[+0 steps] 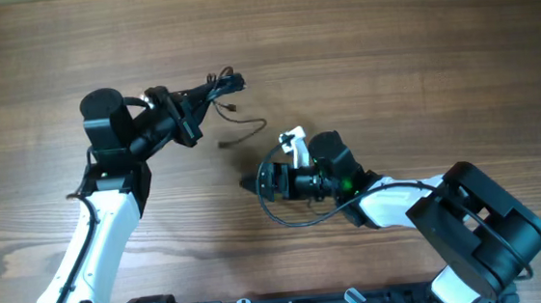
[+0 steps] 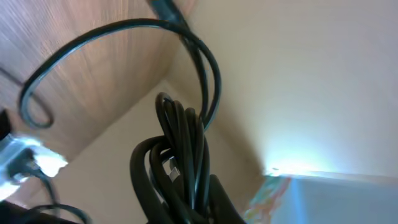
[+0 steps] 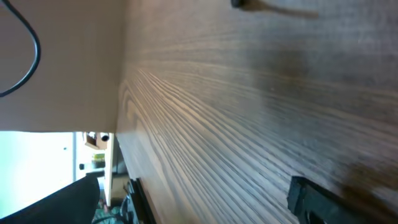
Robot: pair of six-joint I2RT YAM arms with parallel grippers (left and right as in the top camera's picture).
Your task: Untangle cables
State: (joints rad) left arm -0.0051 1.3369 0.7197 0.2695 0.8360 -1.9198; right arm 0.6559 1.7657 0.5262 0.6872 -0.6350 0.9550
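Overhead, left gripper (image 1: 200, 97) clenched on cables (image 1: 224, 82) (a bunched black bundle), right gripper (image 1: 252, 184) jaws open.

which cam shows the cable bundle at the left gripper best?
Left wrist: the cable bundle fills the lower middle of the frame, strands and one loop distinguishable. Overhead shows it small at the left gripper, with a thin strand hanging from the bundle. Right wrist shows only a dark bit at its top edge; can't tell if it's cable.

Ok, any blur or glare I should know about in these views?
Overhead: sharp, evenly lit, only faint shadows on the table. Left wrist: the cables sit very close and slightly soft, with a glare patch lower right. Right wrist: table grain streaked with blur.
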